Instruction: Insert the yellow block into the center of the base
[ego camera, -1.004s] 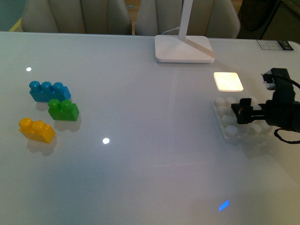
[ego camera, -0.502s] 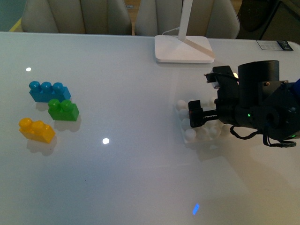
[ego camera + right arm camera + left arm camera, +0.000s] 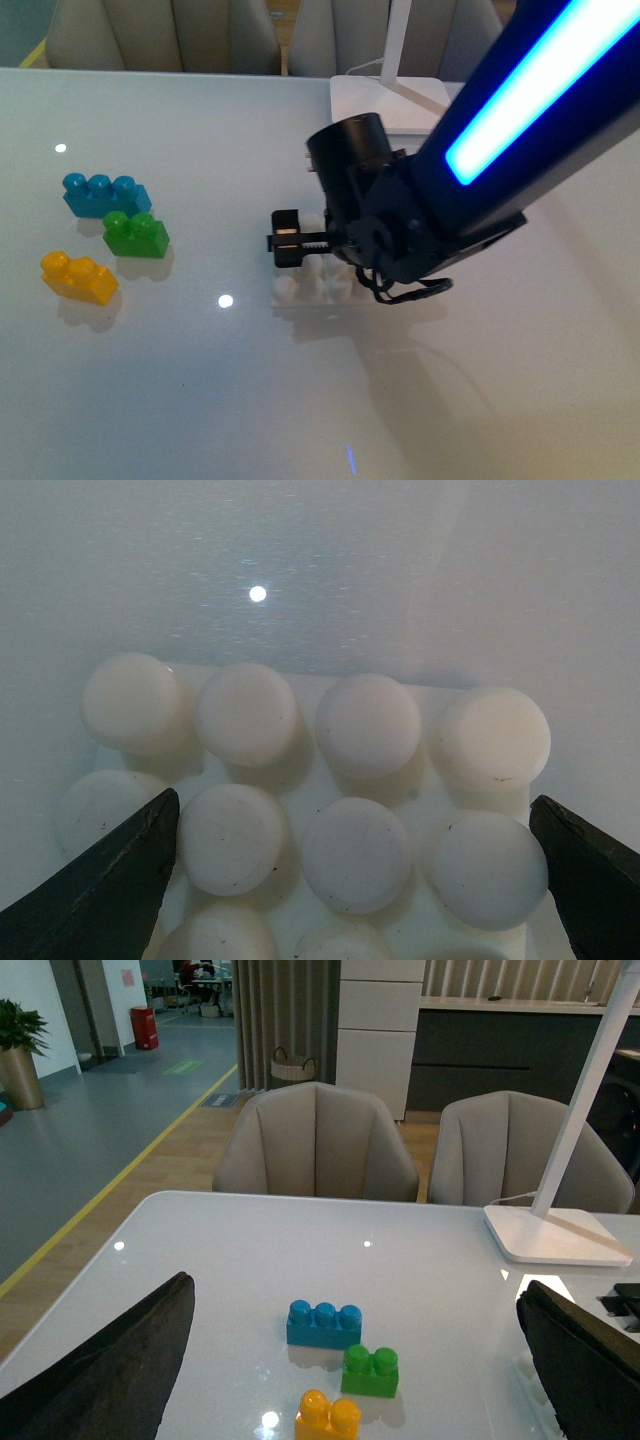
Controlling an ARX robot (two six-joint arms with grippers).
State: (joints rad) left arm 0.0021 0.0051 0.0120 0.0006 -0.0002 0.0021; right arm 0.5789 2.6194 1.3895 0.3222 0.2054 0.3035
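A: Two dark fingers of our right gripper (image 3: 287,240) sit one at an edge and one in among the studs of the flat white square studded plastic base (image 3: 365,725), so we read the claw as clamped on it.

B: Agreed. From the front we see that base lying flat on the glossy white table (image 3: 200,400), about mid-table. The gripper is low over its left side, and our arm, with a bright blue light strip along it, covers the rest.

A: And our left gripper (image 3: 352,1295)?

B: Spread wide, with nothing between its fingers.

A: Where do we place the small yellow-orange two-stud plastic block (image 3: 78,277)?

B: At the far left of the table, well apart from the base, with neither gripper touching it. Just behind it we see the green two-stud brick (image 3: 135,235), which stands just beside the longer blue three-stud brick (image 3: 105,193).

A: Past the arm, the smooth white lamp foot (image 3: 370,105) rests near the table's far edge.
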